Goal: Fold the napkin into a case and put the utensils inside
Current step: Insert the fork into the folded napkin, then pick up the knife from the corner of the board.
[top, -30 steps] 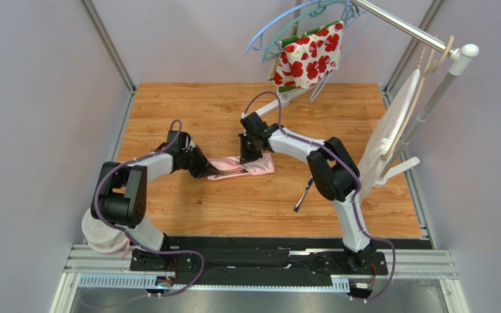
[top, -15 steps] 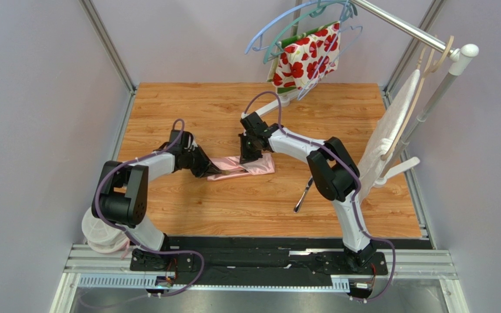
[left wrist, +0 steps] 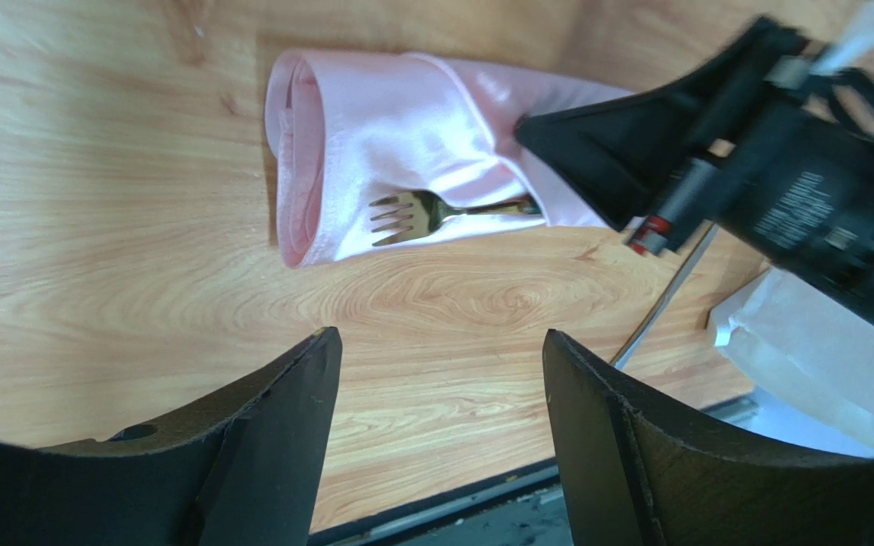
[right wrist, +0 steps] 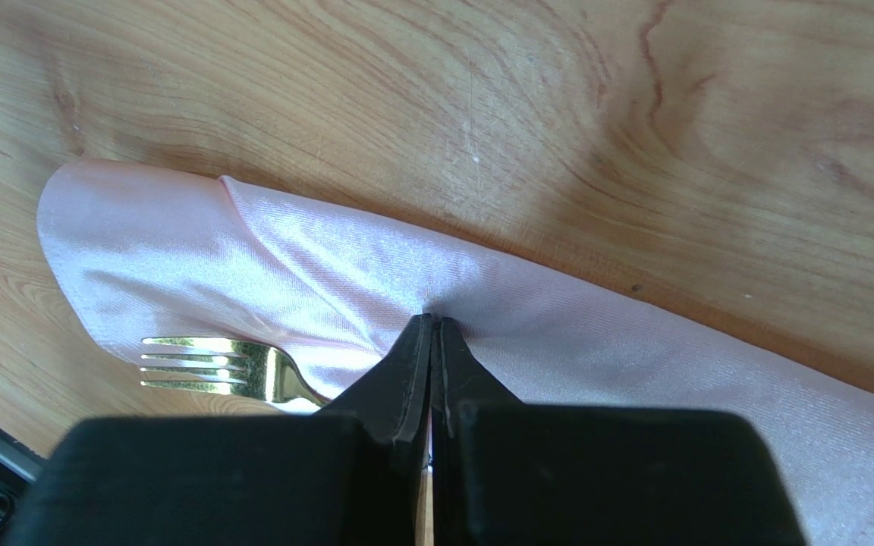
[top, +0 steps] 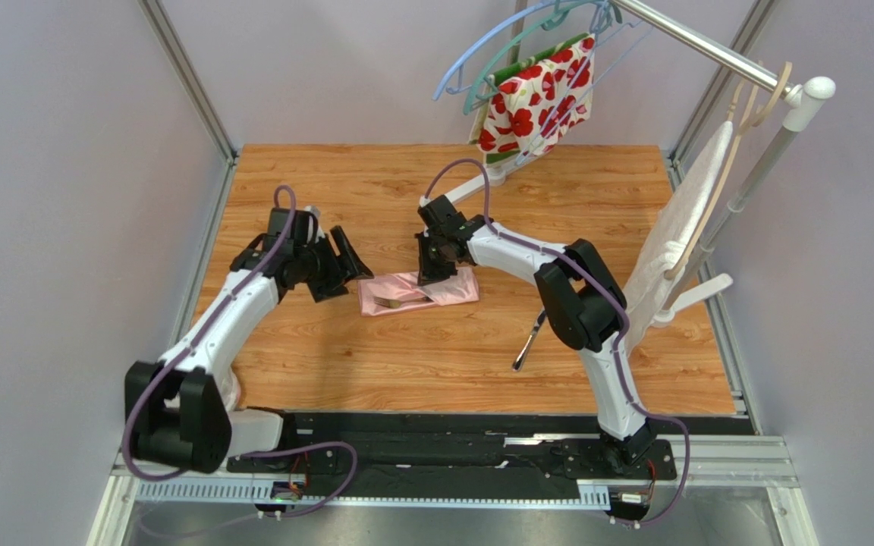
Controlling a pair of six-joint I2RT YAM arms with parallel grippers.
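The light-pink napkin lies folded into an oblong case at the middle of the table. A fork is tucked in its fold, with the tines sticking out at the open end. My right gripper is shut, pinching the pink cloth at its far edge. Just left of the napkin, my left gripper stands open and clear of it, nothing between its fingers. The darker thin utensil lies on bare wood to the right, near the right arm.
A red-and-white floral cloth hangs from hangers on a rail at the back. A white cloth hangs on a rack at the right edge, its white foot resting on the table. Grey walls close in both sides.
My left gripper has opened, let go and drawn back to the left, away from the napkin's end. The fork stays in the fold. The right gripper has kept its pinch in place.
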